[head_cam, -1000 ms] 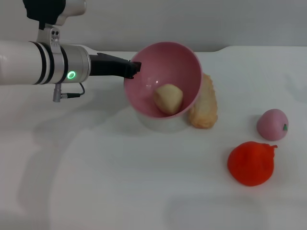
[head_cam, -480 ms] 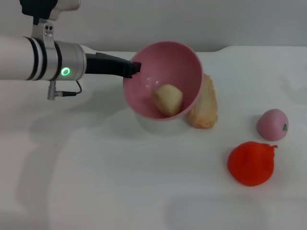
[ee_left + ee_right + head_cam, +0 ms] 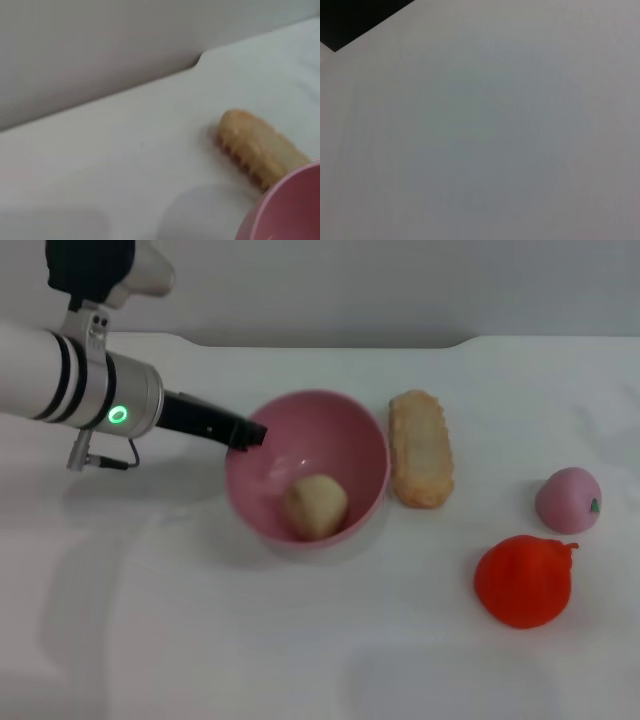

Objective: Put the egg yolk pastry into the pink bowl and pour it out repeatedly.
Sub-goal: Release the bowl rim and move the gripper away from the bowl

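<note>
Comparing this moment with a second earlier, I saw the biggest change on the white desk: the pink bowl, which had been lifted and tipped toward me, was being lowered and levelled, just left of the long golden pastry. My left claw was coming down with it and was clamped on the bowl's far-left rim, holding it. The egg yolk pastry had rolled from the tilted wall to the bowl's near bottom and never left it. I judged that tilt stopped short of a pour, so the pouring step was yet to be done. The orange fruit and pink peach sat unmoved at right. My right claw was out of sight.
</note>
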Controlling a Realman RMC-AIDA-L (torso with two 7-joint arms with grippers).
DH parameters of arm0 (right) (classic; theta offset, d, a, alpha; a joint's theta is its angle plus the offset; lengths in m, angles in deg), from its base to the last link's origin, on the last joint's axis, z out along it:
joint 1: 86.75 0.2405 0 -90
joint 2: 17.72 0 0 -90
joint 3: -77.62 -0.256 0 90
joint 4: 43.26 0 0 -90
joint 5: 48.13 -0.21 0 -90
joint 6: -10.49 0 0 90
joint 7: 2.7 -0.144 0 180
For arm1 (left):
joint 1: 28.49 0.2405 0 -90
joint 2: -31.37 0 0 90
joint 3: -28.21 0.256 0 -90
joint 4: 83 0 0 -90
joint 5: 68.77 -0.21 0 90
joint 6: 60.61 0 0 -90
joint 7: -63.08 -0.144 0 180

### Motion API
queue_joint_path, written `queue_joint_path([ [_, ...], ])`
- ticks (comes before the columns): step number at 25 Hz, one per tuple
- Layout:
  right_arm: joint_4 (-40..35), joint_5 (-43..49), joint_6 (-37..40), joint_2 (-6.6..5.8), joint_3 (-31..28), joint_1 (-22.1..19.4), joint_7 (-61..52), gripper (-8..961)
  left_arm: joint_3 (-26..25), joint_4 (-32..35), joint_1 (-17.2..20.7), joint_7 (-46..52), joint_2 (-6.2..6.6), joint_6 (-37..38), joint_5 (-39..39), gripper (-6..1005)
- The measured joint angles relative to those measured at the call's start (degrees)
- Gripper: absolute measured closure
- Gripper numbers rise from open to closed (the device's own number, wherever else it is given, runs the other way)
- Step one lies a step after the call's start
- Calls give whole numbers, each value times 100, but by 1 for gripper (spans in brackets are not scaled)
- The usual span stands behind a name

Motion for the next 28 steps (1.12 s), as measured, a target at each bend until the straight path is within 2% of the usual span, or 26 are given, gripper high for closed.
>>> queue_joint_path([
  [9,7,6,45,-12,0,-7,5,118,489,-86,-13,279,-18,-82,-323,829],
  [22,7,6,38,-23,44,38,5,118,514,-166,-113,306,-21,-172,-392,817],
  [28,7,2,32,-26,48,49,5,118,447,-73,-75,306,-21,-215,-384,759],
])
